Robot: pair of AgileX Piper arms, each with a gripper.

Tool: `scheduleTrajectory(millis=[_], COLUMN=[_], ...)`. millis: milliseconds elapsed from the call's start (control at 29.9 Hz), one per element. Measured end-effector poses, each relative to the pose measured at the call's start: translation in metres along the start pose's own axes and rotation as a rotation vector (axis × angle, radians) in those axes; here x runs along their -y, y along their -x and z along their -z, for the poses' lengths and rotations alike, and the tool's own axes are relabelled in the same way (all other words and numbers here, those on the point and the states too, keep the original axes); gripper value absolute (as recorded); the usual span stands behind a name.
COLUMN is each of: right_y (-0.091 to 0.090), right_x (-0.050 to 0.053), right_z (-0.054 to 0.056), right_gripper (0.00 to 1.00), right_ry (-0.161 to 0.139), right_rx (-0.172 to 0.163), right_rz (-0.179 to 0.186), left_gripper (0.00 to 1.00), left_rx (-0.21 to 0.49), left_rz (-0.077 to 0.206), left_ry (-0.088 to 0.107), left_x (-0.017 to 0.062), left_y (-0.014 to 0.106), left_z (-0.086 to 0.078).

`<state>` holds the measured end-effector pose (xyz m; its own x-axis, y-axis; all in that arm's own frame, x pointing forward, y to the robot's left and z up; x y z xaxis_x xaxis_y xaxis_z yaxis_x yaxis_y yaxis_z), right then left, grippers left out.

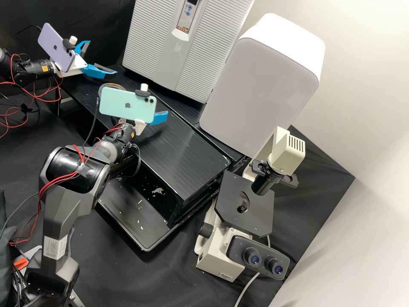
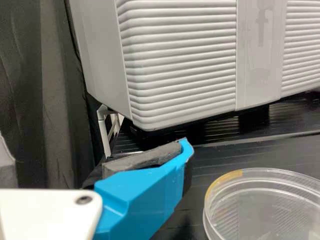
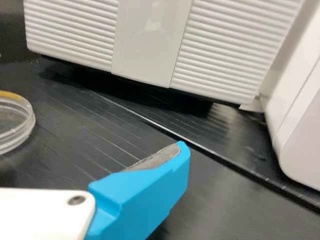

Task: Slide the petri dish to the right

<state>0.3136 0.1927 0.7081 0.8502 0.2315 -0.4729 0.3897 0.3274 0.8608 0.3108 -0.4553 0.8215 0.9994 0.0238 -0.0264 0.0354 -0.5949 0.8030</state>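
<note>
A clear petri dish [image 2: 265, 207] with a yellow mark on its rim lies on the black ridged platform [image 1: 183, 153], in front of the ribbed grey appliance [image 1: 187, 42]. My left gripper [image 1: 98, 59] is at the far left of the platform, just beside the dish, apart from it. Its two blue fingers [image 2: 150, 185] stand spread, and it holds nothing. My right gripper [image 1: 158, 117] hovers over the platform on the dish's other side, a short way off. From there the petri dish [image 3: 12, 122] lies at the picture's edge. In the high view the right arm's phone hides the dish.
A tall white box [image 1: 264, 81] stands at the platform's right end, and a microscope [image 1: 243, 221] stands in front of it. An open black tray [image 1: 136, 213] lies below the platform's front edge. Red cables [image 1: 17, 85] hang at the left.
</note>
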Motion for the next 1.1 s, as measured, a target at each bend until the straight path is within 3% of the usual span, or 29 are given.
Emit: scheduleTrajectory(millis=[33, 134, 402, 469, 737, 1105], right_y=[-0.001, -0.004, -0.015, -0.016, -0.019, -0.023], right_x=[0.000, -0.001, -0.002, -0.002, -0.008, -0.008], right_z=[0.002, 0.007, 0.025, 0.031, 0.042, 0.044], right_gripper=[1.00, 1.00, 1.00, 1.00, 1.00, 1.00], right_ry=[0.018, 0.019, -0.068, -0.102, -0.186, -0.197], right_rx=[-0.003, -0.007, -0.037, -0.044, -0.066, -0.061], right_rz=[0.005, 0.017, 0.068, 0.080, 0.089, 0.097], left_gripper=[1.00, 1.00, 1.00, 1.00, 1.00, 1.00], left_rx=[0.000, 0.000, 0.000, 0.000, 0.000, 0.000], left_rz=[0.000, 0.000, 0.000, 0.000, 0.000, 0.000], left_ry=[0.000, 0.000, 0.000, 0.000, 0.000, 0.000], left_x=[0.0000, 0.0000, 0.0000, 0.0000, 0.0000, 0.0000], left_y=[0.000, 0.000, 0.000, 0.000, 0.000, 0.000], left_z=[0.000, 0.000, 0.000, 0.000, 0.000, 0.000])
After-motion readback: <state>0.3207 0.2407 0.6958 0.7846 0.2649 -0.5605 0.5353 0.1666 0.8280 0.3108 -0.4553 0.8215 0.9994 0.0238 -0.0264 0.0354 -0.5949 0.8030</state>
